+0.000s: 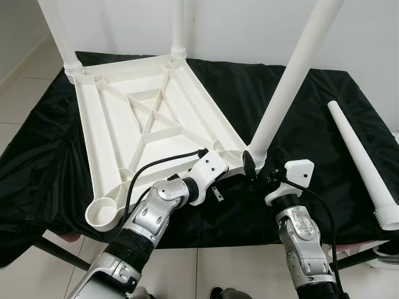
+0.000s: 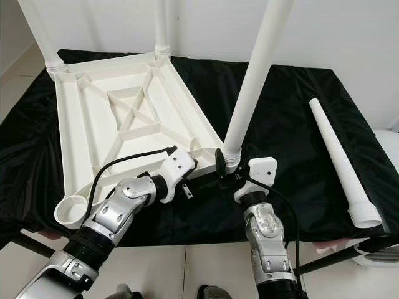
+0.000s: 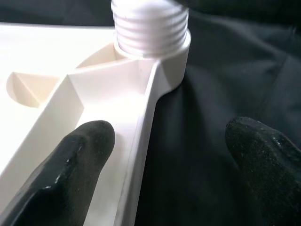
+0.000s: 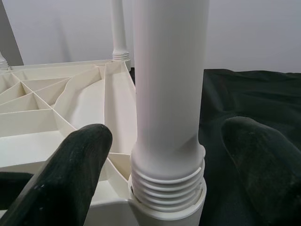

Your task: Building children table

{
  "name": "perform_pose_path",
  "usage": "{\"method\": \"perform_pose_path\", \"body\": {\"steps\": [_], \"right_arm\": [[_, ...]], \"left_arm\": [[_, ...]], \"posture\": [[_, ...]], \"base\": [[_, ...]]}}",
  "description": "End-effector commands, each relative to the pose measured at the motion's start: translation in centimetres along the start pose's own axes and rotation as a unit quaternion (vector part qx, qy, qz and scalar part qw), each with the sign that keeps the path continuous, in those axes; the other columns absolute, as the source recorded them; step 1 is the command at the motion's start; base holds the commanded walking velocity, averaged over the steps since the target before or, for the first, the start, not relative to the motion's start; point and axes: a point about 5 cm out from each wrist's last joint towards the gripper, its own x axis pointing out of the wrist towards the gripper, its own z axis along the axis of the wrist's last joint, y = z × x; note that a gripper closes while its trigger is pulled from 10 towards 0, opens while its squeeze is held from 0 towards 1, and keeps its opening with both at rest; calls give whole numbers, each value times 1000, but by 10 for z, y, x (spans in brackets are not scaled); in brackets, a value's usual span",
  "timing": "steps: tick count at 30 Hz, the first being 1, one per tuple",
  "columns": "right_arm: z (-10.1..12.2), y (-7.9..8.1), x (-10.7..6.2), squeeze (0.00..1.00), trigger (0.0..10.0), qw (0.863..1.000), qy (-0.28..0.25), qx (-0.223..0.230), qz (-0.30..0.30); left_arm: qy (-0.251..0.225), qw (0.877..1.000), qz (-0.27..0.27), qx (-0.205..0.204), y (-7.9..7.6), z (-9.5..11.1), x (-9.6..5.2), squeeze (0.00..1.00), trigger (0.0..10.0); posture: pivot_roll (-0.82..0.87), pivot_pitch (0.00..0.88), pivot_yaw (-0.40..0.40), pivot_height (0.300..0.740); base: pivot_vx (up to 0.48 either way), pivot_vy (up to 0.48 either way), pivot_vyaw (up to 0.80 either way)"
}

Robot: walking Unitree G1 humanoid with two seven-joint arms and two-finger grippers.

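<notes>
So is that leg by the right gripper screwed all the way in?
No. The leg leans in its socket, with several threads exposed above the rim.

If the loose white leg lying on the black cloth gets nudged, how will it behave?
The loose leg is round and tapered, so it would probably roll in a curve. It looks like stiff, hollow plastic, likely light. Its smooth surface may slip on the black cloth.

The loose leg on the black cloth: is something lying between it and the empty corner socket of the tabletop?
The third leg, with the right gripper around its base, and the left gripper stand between the loose leg and the empty corner socket.
</notes>
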Motion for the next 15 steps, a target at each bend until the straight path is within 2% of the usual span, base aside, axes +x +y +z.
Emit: {"method": "perform_pose_path", "body": {"steps": [1, 2, 6, 7, 8, 9, 10, 15], "right_arm": [[0, -1, -3, 0, 10000, 1000, 2, -3, -5], [0, -2, -3, 0, 10000, 1000, 2, -3, -5], [0, -2, -4, 0, 10000, 1000, 2, -3, -5], [0, -2, -4, 0, 10000, 1000, 2, -4, -5], [0, -2, -3, 0, 10000, 1000, 2, -4, -5], [0, -2, -3, 0, 10000, 1000, 2, -4, -5], [0, -2, -3, 0, 10000, 1000, 2, -4, -5], [1, -2, -3, 0, 10000, 1000, 2, -3, -4]], "left_arm": [[25, 999, -32, -3, -5, -6, 1, 0, 8196], [26, 999, -33, -5, -5, -6, 0, 0, 7569], [28, 999, -32, -7, -5, -6, 0, 0, 7608], [30, 999, -30, -7, -4, -7, 0, 0, 3804], [32, 999, -28, -8, -2, -6, 0, 0, 2314], [32, 999, -28, -8, -2, -6, 0, 0, 2314], [32, 999, -26, -9, -1, -6, 0, 0, 0], [33, 999, -26, -12, 0, -3, 0, 0, 0]], "posture": [[-96, 96, 2, 740], [-96, 96, 2, 740], [-97, 94, 2, 740], [-97, 94, 2, 740], [-98, 94, 3, 740], [-98, 94, 3, 740], [-97, 94, 2, 740], [-97, 95, 1, 740]], "base": [[0, 0, 0], [0, 0, 0], [0, 0, 0], [0, 0, 0], [0, 0, 0], [0, 0, 0], [0, 0, 0], [0, 0, 0]]}}
